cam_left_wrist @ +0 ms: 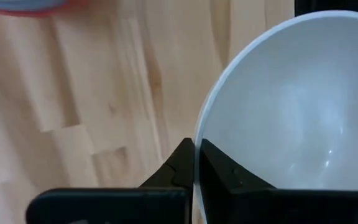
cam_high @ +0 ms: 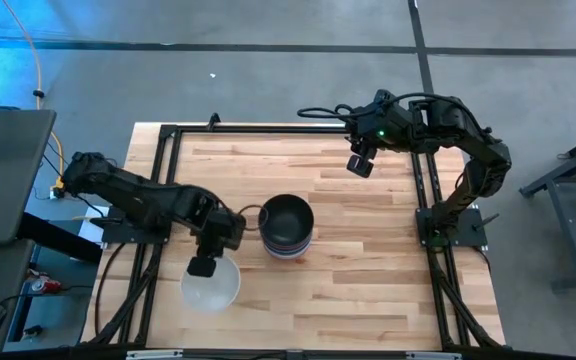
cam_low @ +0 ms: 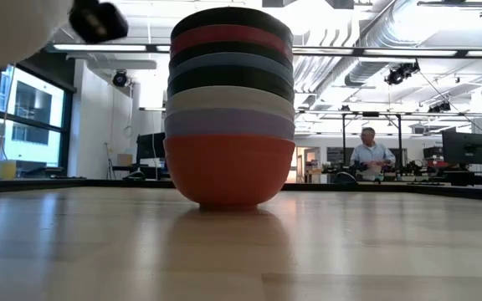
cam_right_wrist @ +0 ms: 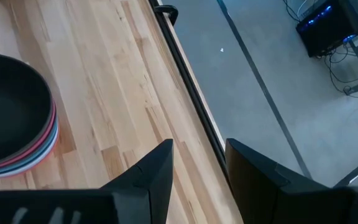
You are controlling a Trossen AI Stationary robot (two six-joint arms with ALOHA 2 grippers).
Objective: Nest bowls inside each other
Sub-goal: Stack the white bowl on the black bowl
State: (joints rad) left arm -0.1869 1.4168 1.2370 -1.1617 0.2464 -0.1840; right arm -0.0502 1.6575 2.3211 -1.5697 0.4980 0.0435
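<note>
A stack of nested bowls (cam_high: 287,228) stands at the table's middle, a black bowl on top, a red-orange one (cam_low: 229,170) at the bottom resting on the wood. A white bowl (cam_high: 211,284) is at the near left, lifted off the table: in the low view its underside (cam_low: 11,29) shows high at the left. My left gripper (cam_high: 203,265) is shut on its rim. My right gripper (cam_high: 359,164) hovers open over the far right of the table, touching nothing. The stack (cam_right_wrist: 11,118) shows in its wrist view. My left gripper pinches the white bowl's rim (cam_left_wrist: 197,155) between its two fingers, one finger inside the bowl (cam_left_wrist: 222,171) and one outside. It comes from above at the rim's far side. The bowl is lifted clear of the table, its opening facing up.
A black metal frame (cam_high: 168,160) runs along the table's left, far and right edges. Bare wood lies to the right of the stack and along the near edge. A person (cam_low: 371,155) stands far off in the room behind the table.
</note>
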